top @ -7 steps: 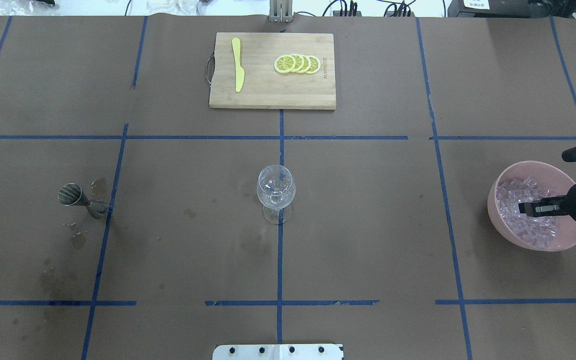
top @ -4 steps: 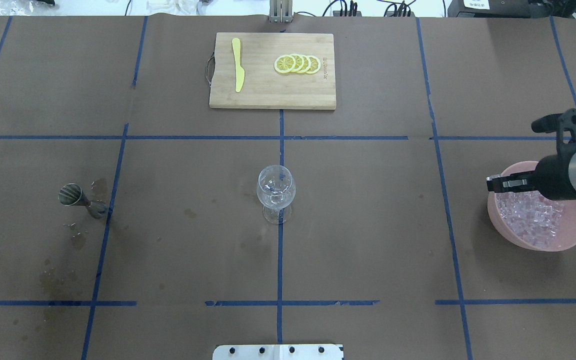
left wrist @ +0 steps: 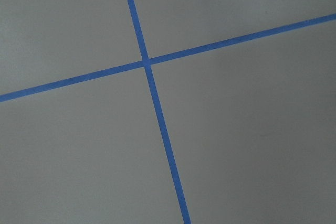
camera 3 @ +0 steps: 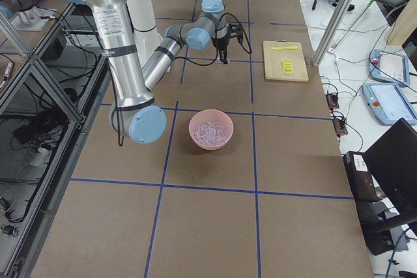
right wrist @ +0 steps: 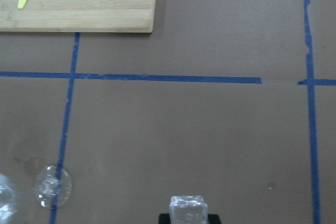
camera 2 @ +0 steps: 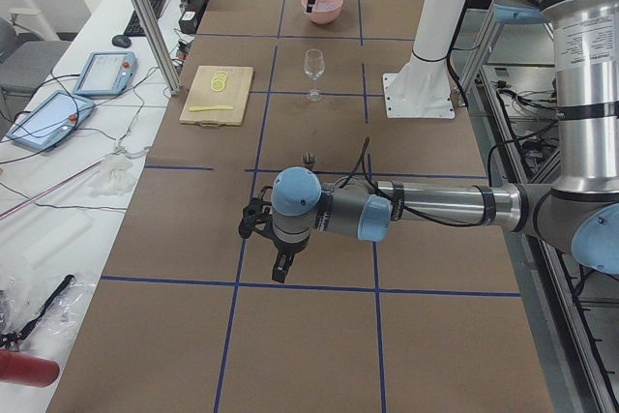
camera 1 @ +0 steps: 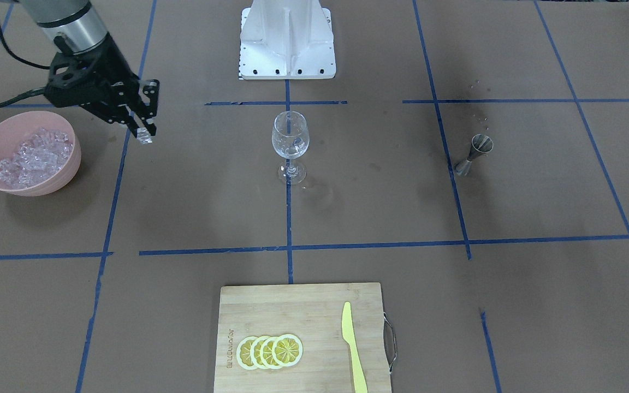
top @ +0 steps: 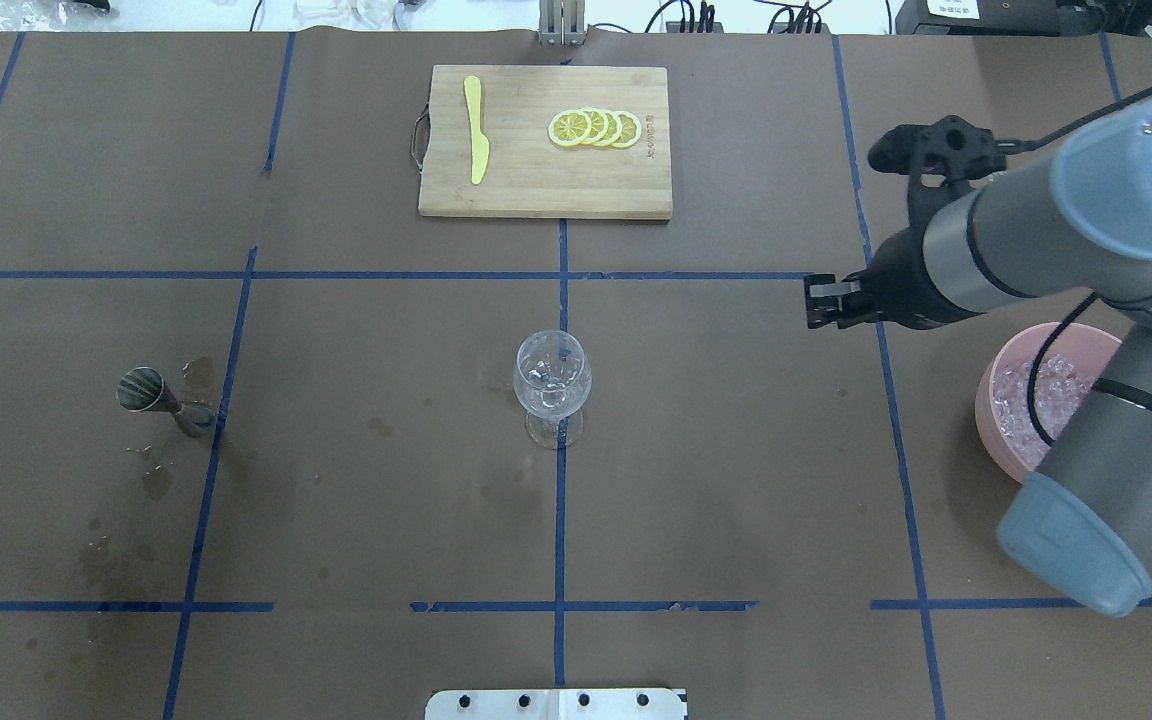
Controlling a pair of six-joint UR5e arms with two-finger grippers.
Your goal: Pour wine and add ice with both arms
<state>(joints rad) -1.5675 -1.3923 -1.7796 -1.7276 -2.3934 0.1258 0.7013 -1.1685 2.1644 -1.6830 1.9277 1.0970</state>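
My right gripper (camera 1: 146, 130) is shut on one clear ice cube (camera 1: 144, 137), held above the table between the pink bowl (camera 1: 74, 159) of ice (camera 1: 31, 155) and the clear stemmed glass (camera 1: 290, 139). The cube is at the bottom of the right wrist view (right wrist: 187, 207), with the glass foot (right wrist: 52, 184) at lower left. In the overhead view the gripper (top: 816, 302) is right of the glass (top: 553, 380), which holds a few glinting pieces. I cannot make out any wine. My left gripper (camera 2: 280, 268) shows only in the exterior left view, and I cannot tell its state.
A steel jigger (top: 141, 390) stands at the left among dark stains. A wooden cutting board (top: 544, 195) at the far side carries lemon slices (top: 596, 128) and a yellow knife (top: 476, 140). The white pedestal (camera 1: 287, 38) stands at the robot side.
My right gripper has risen out of the pink bowl with an ice cube and moved left toward the glass. The glass and jigger have not moved.
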